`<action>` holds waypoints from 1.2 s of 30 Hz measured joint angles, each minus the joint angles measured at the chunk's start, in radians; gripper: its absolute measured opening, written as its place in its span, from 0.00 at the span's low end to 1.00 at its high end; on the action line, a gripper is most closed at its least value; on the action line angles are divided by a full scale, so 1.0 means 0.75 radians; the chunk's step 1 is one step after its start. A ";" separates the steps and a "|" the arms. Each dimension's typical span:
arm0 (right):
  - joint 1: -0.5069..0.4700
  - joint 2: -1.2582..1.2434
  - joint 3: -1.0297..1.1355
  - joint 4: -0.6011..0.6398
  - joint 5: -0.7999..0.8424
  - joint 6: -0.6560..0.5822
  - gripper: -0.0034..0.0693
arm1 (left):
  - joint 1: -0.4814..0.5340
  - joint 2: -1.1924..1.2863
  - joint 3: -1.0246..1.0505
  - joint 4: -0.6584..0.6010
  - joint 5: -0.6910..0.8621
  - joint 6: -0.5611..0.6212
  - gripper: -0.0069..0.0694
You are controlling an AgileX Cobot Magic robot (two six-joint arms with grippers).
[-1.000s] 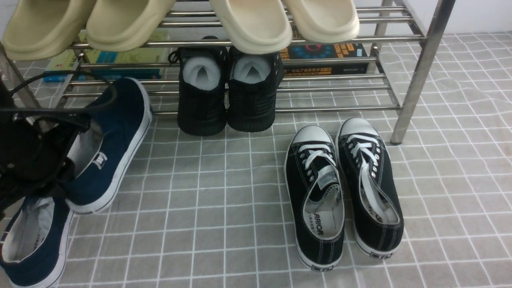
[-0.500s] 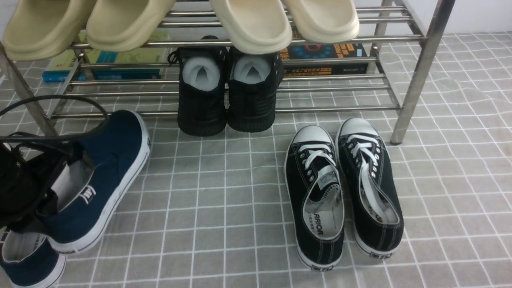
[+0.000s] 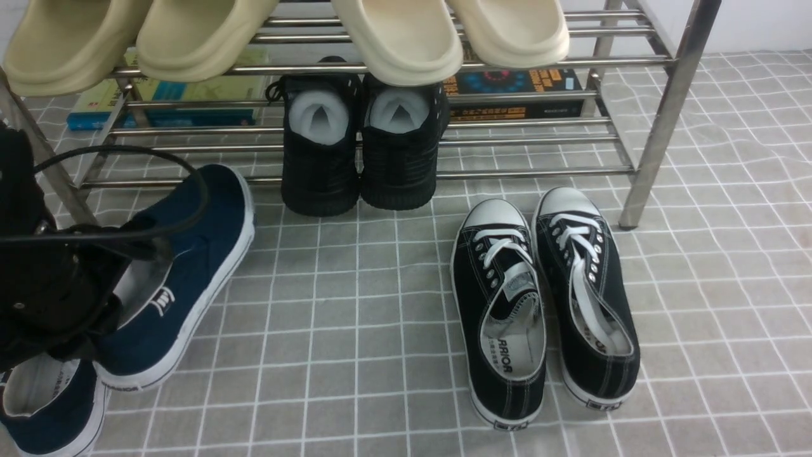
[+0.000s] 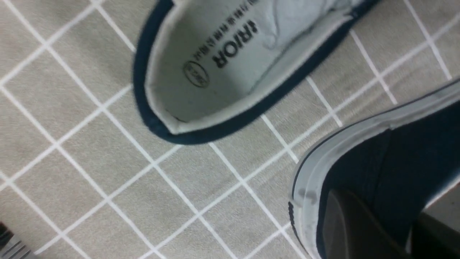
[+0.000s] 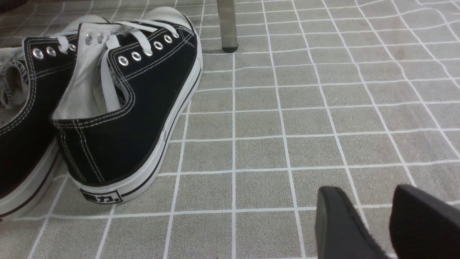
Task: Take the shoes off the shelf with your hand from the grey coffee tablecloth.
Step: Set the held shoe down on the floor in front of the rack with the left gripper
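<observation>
Tablecloth [image 3: 729, 285]: grey with a white grid, spread under everything.
Loose navy shoe [image 3: 44, 406]: far left and nearest me, flat on the tablecloth, opening upward, partly hidden under the left claw.
Left claw [image 3: 95, 285]: clamped on the side wall of the held navy shoe [image 3: 190, 254], one finger [image 4: 345, 223] against the blue canvas and the other by the grey lining.
Held navy shoe: off the shelf [image 3: 666, 108], tipped on its side before the shelf's left end, toe toward the bars. I cannot tell whether it touches the tablecloth.
Black mesh shoes [image 3: 355, 152]: middle, on the lowest bars.
Beige slippers [image 3: 399, 38]: on the tier above.
Lace-up sneakers [image 3: 545, 298]: side by side on the tablecloth, right of centre.
Right claw [image 5: 364, 201]: jaws apart, gripping nothing, low over bare tablecloth beside the sneakers.
</observation>
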 joint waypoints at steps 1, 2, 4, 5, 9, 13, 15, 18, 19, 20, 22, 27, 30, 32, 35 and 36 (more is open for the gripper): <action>0.000 0.000 0.000 0.000 0.000 0.000 0.37 | 0.000 0.001 0.000 0.006 0.008 -0.015 0.17; 0.000 0.000 0.000 0.000 0.000 0.000 0.37 | 0.000 0.006 0.000 0.007 0.012 -0.028 0.17; 0.000 0.000 0.000 0.000 0.000 0.000 0.37 | 0.000 0.019 0.000 -0.002 0.016 -0.040 0.17; 0.000 0.000 0.000 0.000 0.000 0.000 0.37 | 0.000 0.030 0.000 -0.011 0.019 -0.047 0.17; 0.000 0.000 0.000 0.000 0.000 0.000 0.37 | 0.000 0.104 0.000 -0.044 0.019 -0.051 0.18; 0.000 0.000 0.000 0.000 0.000 0.000 0.38 | 0.000 0.161 0.000 -0.045 0.017 -0.069 0.18; 0.000 0.000 0.000 0.000 0.000 0.000 0.38 | 0.000 0.179 0.000 -0.044 0.010 -0.071 0.18; 0.000 0.000 0.000 0.000 0.000 0.000 0.38 | 0.000 0.204 0.000 -0.041 0.011 -0.074 0.18; 0.000 0.000 0.000 0.000 0.000 0.000 0.38 | 0.000 0.211 0.000 -0.041 0.012 -0.075 0.18; 0.000 0.000 0.000 0.000 0.000 0.000 0.38 | 0.000 0.216 0.000 -0.041 0.012 -0.074 0.18; 0.000 0.000 0.000 0.000 0.000 0.000 0.38 | 0.000 0.222 0.000 -0.040 0.018 -0.074 0.19; 0.000 0.000 0.000 0.000 0.000 0.000 0.38 | -0.001 0.222 -0.002 0.011 0.032 -0.073 0.20; 0.000 0.000 0.000 0.000 0.000 0.000 0.38 | -0.001 0.222 -0.002 0.063 0.047 -0.071 0.20; 0.000 0.000 0.000 0.000 0.000 0.000 0.38 | -0.001 0.222 -0.002 0.087 0.056 -0.066 0.21; 0.000 0.000 0.000 0.000 0.000 0.000 0.38 | -0.001 0.222 -0.002 0.110 0.067 -0.012 0.29; 0.000 0.000 0.000 0.000 0.000 0.000 0.38 | -0.001 0.222 -0.002 0.110 0.072 -0.003 0.32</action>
